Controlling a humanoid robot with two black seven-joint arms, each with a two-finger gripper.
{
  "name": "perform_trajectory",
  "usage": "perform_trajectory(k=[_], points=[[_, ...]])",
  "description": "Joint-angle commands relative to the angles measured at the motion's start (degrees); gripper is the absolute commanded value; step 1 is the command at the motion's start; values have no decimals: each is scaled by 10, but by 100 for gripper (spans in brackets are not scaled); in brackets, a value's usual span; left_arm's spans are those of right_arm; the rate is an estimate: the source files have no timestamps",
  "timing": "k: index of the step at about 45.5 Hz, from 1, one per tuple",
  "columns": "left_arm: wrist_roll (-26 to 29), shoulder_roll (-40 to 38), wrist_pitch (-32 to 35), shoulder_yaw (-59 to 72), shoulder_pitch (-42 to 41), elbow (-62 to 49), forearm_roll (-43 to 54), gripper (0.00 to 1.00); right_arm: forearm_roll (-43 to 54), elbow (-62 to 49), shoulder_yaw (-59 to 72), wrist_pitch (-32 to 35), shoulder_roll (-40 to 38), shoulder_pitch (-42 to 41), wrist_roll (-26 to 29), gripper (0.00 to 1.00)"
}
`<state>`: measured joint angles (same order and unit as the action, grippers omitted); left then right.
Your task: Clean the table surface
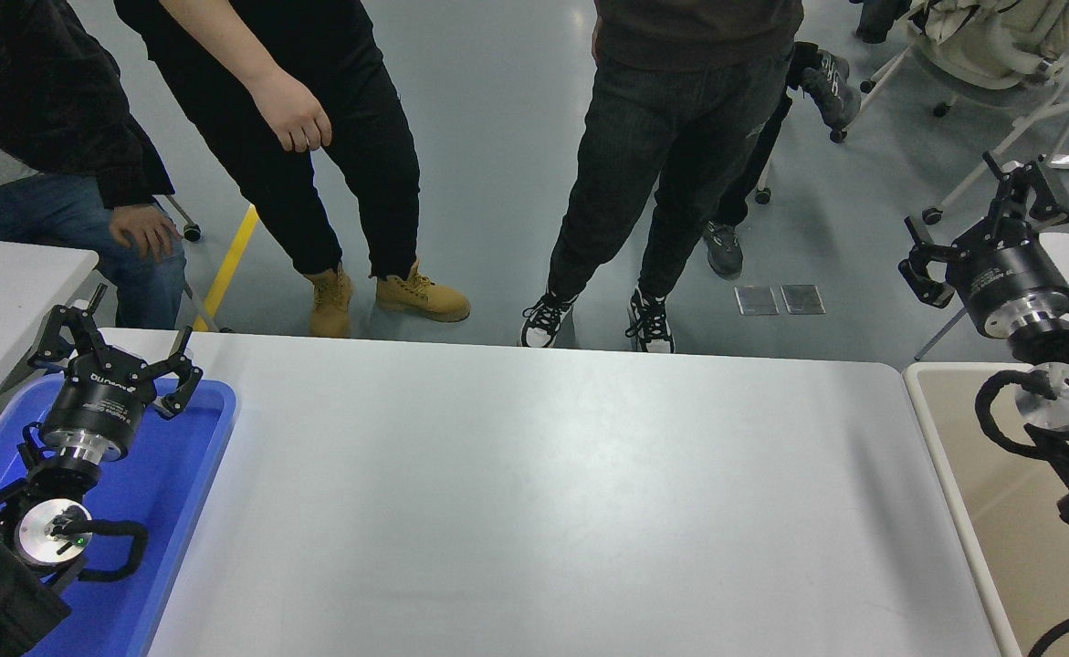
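While the left gripper hangs with fingers spread over the blue tray, the right gripper is raised, fingers likewise released and holding nothing. Between the two sets of fingers, below the right ones, lies the white worktop.
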<state>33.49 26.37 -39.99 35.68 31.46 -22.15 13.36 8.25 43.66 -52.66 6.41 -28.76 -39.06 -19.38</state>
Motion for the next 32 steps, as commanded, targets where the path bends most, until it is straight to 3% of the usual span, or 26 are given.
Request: perform_trajectory(k=[1, 32], points=[[0, 0, 0, 0, 0, 0, 0, 100, 0, -1, 0, -1, -1, 2, 0, 100], [0, 0, 0, 0, 0, 0, 0, 100, 0, -2, -1, -1, 4, 74, 0, 100]])
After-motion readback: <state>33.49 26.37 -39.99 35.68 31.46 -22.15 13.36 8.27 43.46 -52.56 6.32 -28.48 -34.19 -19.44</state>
